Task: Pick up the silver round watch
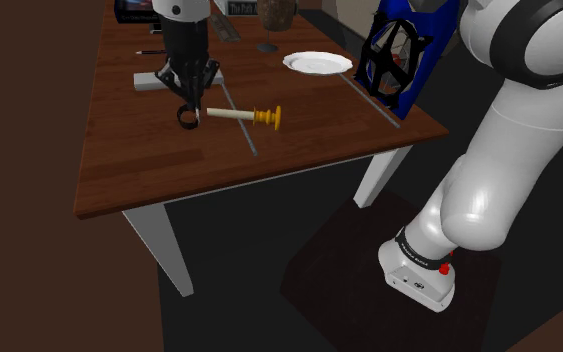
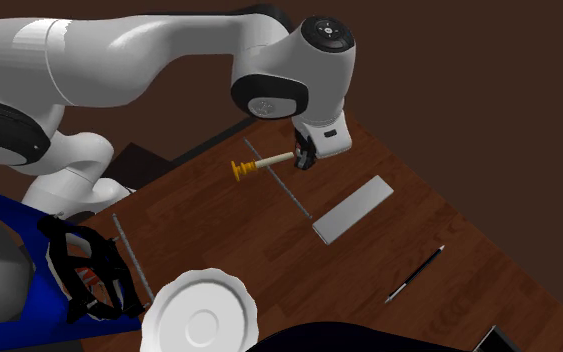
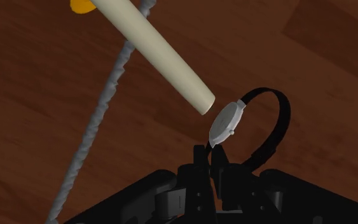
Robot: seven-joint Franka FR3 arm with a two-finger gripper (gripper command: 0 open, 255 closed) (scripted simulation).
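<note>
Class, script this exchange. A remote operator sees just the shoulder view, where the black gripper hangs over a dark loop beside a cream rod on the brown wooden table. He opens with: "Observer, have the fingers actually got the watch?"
Observer: It looks so. In the wrist view the black gripper has its fingers close together, pinching the lower edge of the silver round watch. Its black strap loops away from them.
Operator: Is the cream rod in the way?
Observer: The blunt end of the cream rod lies right beside the watch face, clear of the fingers. I cannot tell whether rod and face touch.
</note>
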